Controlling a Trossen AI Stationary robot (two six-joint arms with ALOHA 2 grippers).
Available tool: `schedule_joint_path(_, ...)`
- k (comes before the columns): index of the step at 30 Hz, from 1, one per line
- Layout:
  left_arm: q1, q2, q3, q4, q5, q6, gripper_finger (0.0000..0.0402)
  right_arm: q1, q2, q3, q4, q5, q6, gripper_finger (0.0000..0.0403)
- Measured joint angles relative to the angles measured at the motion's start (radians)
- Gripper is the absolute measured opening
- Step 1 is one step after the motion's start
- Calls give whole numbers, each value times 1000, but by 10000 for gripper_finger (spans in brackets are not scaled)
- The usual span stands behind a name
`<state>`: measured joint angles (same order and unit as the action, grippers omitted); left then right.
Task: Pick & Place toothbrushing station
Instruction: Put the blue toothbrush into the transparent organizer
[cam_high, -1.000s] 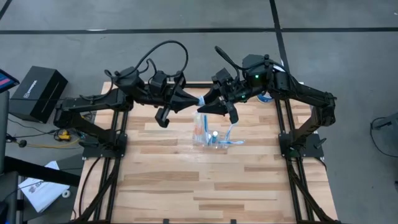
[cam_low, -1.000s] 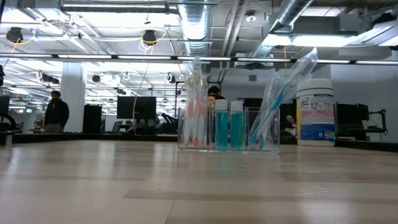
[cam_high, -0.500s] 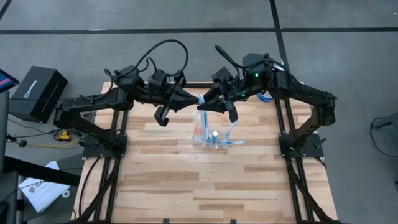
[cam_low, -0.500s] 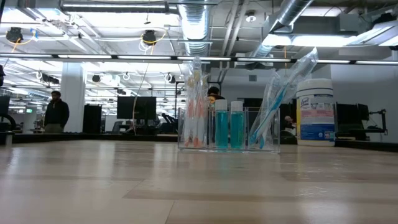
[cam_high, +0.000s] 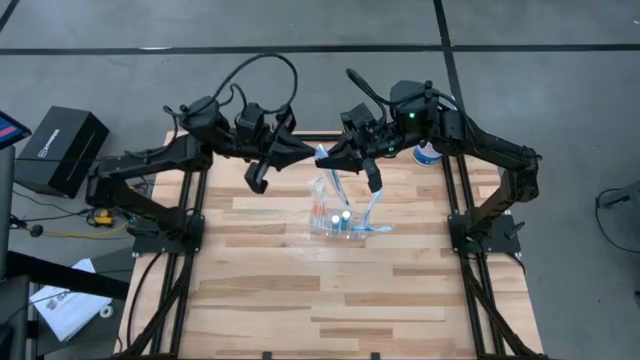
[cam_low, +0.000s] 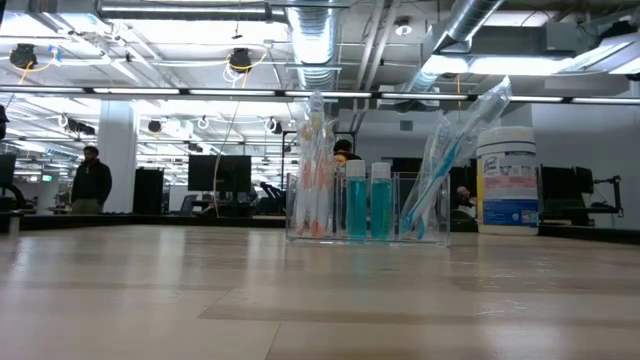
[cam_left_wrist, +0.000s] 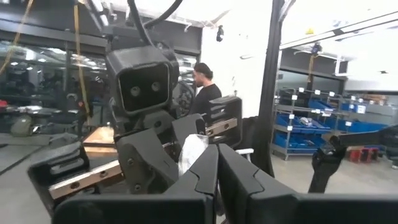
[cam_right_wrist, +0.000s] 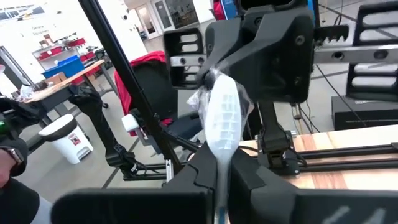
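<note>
The toothbrushing station (cam_high: 338, 222), a clear holder (cam_low: 368, 205), stands by its base on the table's middle. It holds orange toothbrushes (cam_low: 315, 170), two teal bottles (cam_low: 367, 200) and blue wrapped toothbrushes (cam_low: 450, 150). Above its far side my left gripper (cam_high: 310, 153) and my right gripper (cam_high: 325, 160) meet tip to tip. Both are shut on one toothbrush in a clear wrapper (cam_right_wrist: 221, 115). Neither gripper shows in the low view. My left gripper pinches a crumpled end of the wrapper (cam_left_wrist: 191, 152) between its two fingertips, coming level from the table's left. That end (cam_right_wrist: 208, 78) is held clear of the table. My right gripper pinches the wrapped toothbrush (cam_right_wrist: 221, 146) between its two fingers, coming from the table's right. The toothbrush runs on past the fingers to the left gripper. Its other part (cam_high: 334, 182) slants down toward the station, clear of the table.
A white blue-labelled canister (cam_low: 507, 180) stands at the table's far right (cam_high: 428, 153). A black box (cam_high: 60, 145) sits on the floor left of the table. The near half of the wooden table (cam_high: 340, 300) is bare. People show in the room behind.
Both grippers have drawn a little toward the table's far edge, still tip to tip, with the wrapped toothbrush between them. More of the toothbrush now shows slanting below them. The station has kept still.
</note>
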<state>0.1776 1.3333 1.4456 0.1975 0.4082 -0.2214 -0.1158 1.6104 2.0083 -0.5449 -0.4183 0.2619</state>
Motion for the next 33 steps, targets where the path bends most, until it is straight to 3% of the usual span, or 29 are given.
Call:
schedule_joint_path(8,102,-23,0,-3,154,-41,23,-35,0,0,1,-28,-8,3)
schedule_joint_path(16,243,-48,1,-62,201,-28,63,-67,-1,0,20,-7,-8,2)
schedule_joint_path(24,379,-83,-1,-611,86,246,69,-30,-68,0,25,275,-68,1)
schedule_joint_path(29,399,-85,-14,-672,81,291,69,71,-77,-5,-35,495,-96,1)
schedule_joint_path(33,398,-84,-19,-673,83,295,69,151,-95,-106,26,643,-66,1)
